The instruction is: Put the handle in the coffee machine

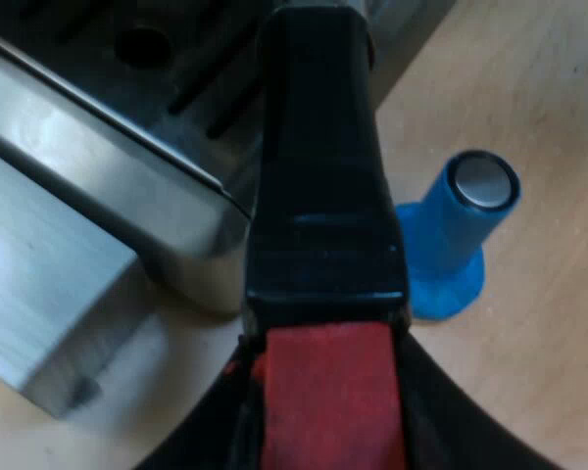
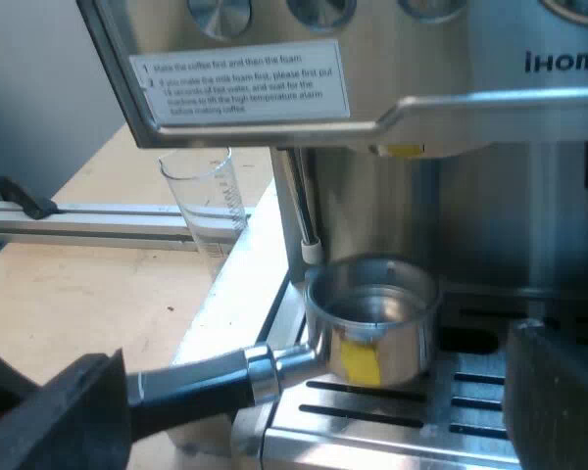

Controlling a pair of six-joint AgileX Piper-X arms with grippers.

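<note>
Holder (image 2: 292,360) up at the espresso machine (image 2: 451,59) front, its metal basket (image 2: 377,318) over the drip tray (image 2: 402,426) grille and just under the machine's overhang, not locked in. Left gripper (image 1: 323,426) is clamped on the handle (image 1: 323,196) at the red end (image 1: 328,392), fingers tight on both sides. Right gripper (image 2: 304,401) hangs before the tray's front edge, fingers wide apart and holding nothing; the handle runs off behind one of them. Blue tamper (image 1: 458,235) stands on the wooden surface (image 1: 539,372) just beside the tray's corner, metal face up. Measuring glass (image 2: 208,211) stands on the surface close against the machine's side edge, with the steam wand (image 2: 299,211) hanging between it and the basket.
</note>
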